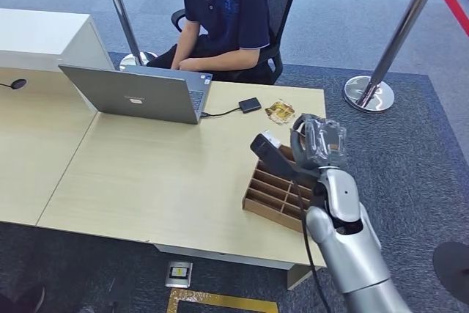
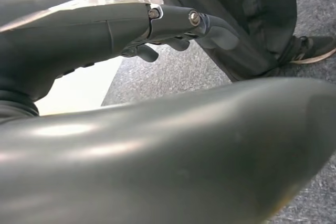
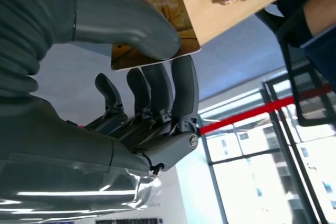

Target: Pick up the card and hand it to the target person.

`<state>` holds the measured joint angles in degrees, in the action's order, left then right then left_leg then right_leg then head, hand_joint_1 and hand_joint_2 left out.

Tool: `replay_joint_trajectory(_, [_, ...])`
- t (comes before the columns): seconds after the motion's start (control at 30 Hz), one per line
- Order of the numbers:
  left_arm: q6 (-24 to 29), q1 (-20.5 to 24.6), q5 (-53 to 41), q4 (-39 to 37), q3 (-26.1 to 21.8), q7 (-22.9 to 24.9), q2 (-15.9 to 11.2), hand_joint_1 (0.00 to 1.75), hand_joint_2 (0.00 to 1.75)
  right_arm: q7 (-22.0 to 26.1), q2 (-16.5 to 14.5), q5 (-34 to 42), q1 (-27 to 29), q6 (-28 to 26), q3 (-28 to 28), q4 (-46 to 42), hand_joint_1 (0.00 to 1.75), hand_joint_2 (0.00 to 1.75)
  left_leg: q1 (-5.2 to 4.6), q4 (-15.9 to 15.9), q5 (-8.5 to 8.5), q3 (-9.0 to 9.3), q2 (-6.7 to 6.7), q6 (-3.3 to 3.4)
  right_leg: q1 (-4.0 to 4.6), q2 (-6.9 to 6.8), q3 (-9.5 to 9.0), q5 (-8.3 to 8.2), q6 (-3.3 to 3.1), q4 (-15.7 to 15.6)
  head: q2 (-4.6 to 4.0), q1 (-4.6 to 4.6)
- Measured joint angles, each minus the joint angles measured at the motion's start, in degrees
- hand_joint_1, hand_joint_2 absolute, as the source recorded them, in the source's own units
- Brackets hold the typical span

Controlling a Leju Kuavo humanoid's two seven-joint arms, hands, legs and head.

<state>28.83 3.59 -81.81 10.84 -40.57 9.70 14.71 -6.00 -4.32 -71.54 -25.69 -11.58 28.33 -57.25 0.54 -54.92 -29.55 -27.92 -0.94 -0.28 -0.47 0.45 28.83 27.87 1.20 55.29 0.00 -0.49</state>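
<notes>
Upper left of the head view: grey laptop (image 1: pixel 145 93) open on the wooden table (image 1: pixel 138 174), a seated person (image 1: pixel 226 16) behind it. Right of centre, the right hand (image 1: pixel 301 153) is raised over the compartmented wooden tray (image 1: pixel 272 194). The card (image 3: pixel 180 17) is clamped between its thumb (image 3: pixel 130 27) and fingers (image 3: pixel 184 85). Left hand (image 2: pixel 166 30): fingers curled inward, holding nothing.

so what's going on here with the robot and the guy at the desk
The robot's right hand pinches a card between thumb and fingers, raised above the wooden divided tray on the table. A person sits across at a laptop. A small gold object lies near him. The left hand hangs by the robot's side.
</notes>
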Motion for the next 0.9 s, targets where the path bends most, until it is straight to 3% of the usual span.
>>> replay_joint_trajectory(0.17, [0.12, 0.01, 0.47, 0.0, 0.0, 0.0, 0.0, 0.0, 0.0, 0.31, 1.54, 0.81, 1.72, 0.99, -0.01, -7.33, 1.27, 1.75, 0.0, 0.0, 0.0, 0.0, 0.0, 0.0, 0.0, 0.0, 0.0, 0.0, 0.0, 0.0, 0.0, -0.01])
replay_joint_trajectory(0.43, [0.15, 0.03, -0.11, 0.0, 0.0, 0.0, 0.02, 0.0, 0.0, 0.7, 1.54, 0.64, 3.07, 1.81, 0.05, -13.78, 1.26, 1.75, 0.01, 0.01, 0.0, -0.02, 0.0, 0.0, 0.0, 0.0, -0.01, 0.0, 0.0, 0.03, 0.0, 0.0])
replay_joint_trajectory(0.73, [0.15, 0.05, -0.9, 0.0, 0.0, 0.0, 0.02, 0.0, 0.0, 0.91, -0.76, 0.22, 0.1, 2.65, 0.46, -13.25, 1.3, 1.75, 0.0, 0.01, 0.01, -0.04, 0.01, 0.0, 0.0, 0.0, -0.01, 0.0, 0.0, 0.04, 0.0, 0.01])
replay_joint_trajectory(0.9, [0.13, 0.24, -2.33, 0.0, 0.09, 0.01, 0.0, 0.0, 0.0, -1.39, -4.85, -0.32, -7.08, 3.22, 0.85, -5.51, 1.32, 1.75, 0.01, 0.01, 0.04, -0.06, 0.05, -0.04, 0.0, 0.0, 0.05, -0.03, -0.03, 0.09, 0.0, -0.01])
